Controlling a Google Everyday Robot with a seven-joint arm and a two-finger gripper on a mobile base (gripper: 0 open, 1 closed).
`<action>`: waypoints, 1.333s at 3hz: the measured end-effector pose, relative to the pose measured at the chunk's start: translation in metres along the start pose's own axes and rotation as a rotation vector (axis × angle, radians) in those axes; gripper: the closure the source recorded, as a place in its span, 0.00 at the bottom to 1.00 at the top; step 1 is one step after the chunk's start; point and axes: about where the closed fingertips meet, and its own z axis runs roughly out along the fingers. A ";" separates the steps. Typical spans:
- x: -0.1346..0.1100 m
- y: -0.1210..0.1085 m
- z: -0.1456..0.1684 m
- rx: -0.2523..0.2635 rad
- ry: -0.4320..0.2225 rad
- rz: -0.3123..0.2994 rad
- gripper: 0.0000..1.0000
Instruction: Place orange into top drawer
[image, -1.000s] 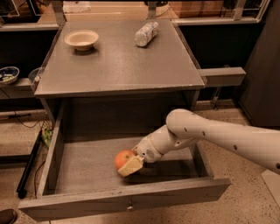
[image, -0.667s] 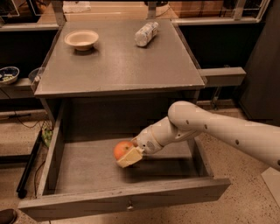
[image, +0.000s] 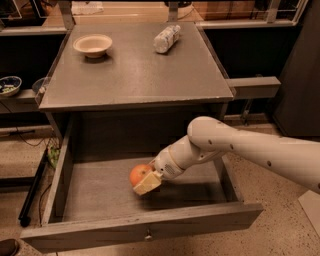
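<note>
Compared with a second ago, we see the gripper (image: 145, 181) and the orange (image: 138, 174) a little higher and slightly further back in the drawer. The wrist is pulled in a touch towards the middle. The jaws are closed around the orange. One cream finger (image: 148, 184) lies across its lower front and the other is hidden behind the fruit, so we judge the grip by the way the fruit has travelled with the hand. The orange seems to hang just above the drawer floor, with a dark shadow spread beneath and to the right of it.

The white arm (image: 240, 145) reaches in from the right, bending down over the drawer's right wall. The top drawer (image: 150, 224) stands pulled fully out, its small knob (image: 147, 233) at the centre of the front panel.

Above it is the grey tabletop (image: 135, 75). It carries a cream bowl (image: 92, 45) near the back left and a clear bottle (image: 166, 38) lying on its side near the back right, well apart.
</note>
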 end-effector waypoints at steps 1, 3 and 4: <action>0.006 0.003 0.003 0.052 0.049 -0.004 1.00; 0.013 0.006 0.009 0.061 0.086 -0.002 1.00; 0.027 0.006 0.018 0.042 0.109 0.028 1.00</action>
